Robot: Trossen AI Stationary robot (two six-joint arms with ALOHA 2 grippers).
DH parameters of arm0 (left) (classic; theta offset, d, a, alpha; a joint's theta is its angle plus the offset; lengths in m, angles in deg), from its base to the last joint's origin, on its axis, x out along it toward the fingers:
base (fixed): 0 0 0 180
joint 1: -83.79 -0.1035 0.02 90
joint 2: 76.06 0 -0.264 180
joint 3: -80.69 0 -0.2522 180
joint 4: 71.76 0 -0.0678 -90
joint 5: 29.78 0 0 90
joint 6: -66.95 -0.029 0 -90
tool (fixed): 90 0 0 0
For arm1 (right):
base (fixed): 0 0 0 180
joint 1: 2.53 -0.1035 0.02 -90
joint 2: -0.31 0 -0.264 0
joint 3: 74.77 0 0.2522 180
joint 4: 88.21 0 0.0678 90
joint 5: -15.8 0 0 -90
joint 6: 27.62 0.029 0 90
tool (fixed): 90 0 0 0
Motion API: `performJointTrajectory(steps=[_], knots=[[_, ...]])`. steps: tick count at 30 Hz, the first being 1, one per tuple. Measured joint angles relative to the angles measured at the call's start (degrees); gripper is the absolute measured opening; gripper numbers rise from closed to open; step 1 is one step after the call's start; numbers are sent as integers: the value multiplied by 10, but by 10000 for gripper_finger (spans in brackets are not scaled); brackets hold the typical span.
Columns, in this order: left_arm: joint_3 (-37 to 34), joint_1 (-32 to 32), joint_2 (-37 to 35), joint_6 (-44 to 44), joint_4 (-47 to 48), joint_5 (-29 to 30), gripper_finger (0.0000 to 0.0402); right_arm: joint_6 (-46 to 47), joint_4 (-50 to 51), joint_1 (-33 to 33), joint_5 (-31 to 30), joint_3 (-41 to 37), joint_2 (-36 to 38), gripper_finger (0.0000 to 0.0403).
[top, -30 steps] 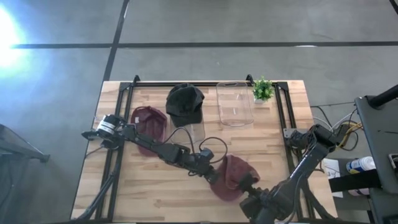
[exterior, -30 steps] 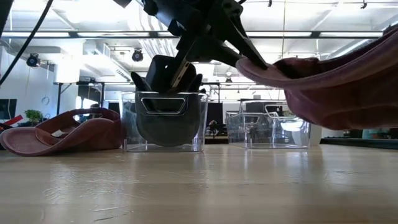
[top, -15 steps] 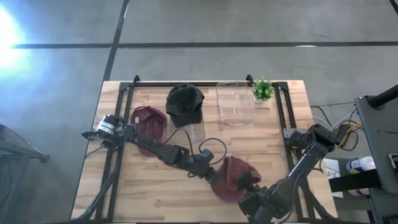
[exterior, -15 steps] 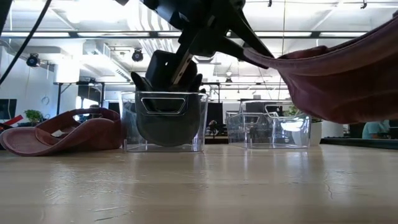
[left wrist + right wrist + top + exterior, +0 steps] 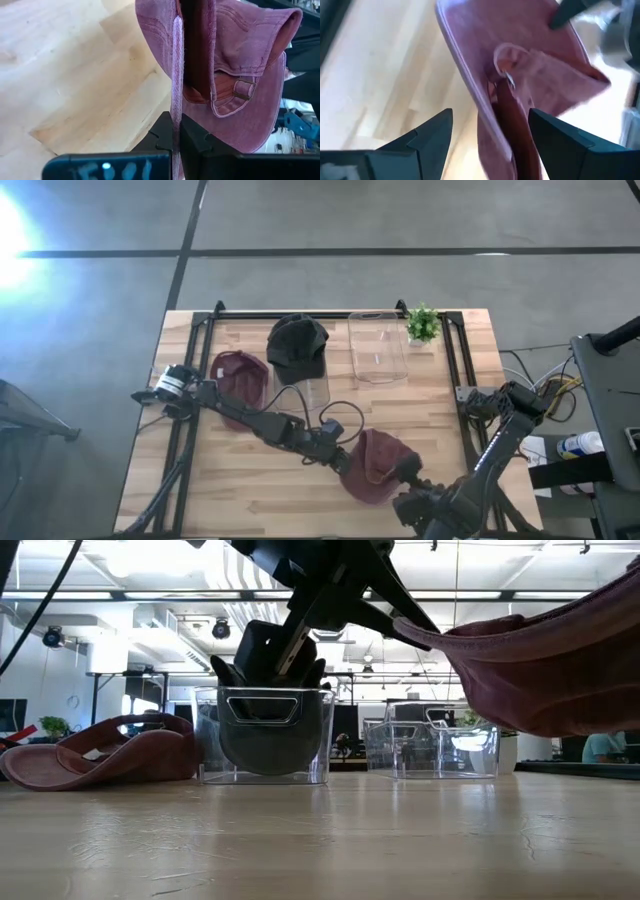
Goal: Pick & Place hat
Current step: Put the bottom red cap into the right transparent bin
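Wood table (image 5: 250, 480); left end effector (image 5: 176, 131) pinches maroon hat (image 5: 235, 65), brim cropped.

Two dark, near-black jointed arms. Left arm (image 5: 262, 423): slim black links, silver-white cylindrical cap at shoulder end, loose black cable looping off forearm. Left gripper (image 5: 176, 135): flat matte-black angular fingers, blurred white lettering on black bar behind fingers. Right arm (image 5: 497, 448): chunky black links, rounded joint housings. Right gripper (image 5: 485, 131): two broad black wedge-shaped fingers with bevelled edges.
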Motion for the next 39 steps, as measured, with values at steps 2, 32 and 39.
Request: performJointTrajectory(steps=[2,32,39], knots=[[0,0,0,1,0,16,10,39,29,-10,-13,0,0,258],[0,-97,-154,-127,-77,225,10,754,170,-36,-34,-116,36,234],[0,-123,-154,-159,-81,231,10,859,169,-18,-69,-136,58,224]])
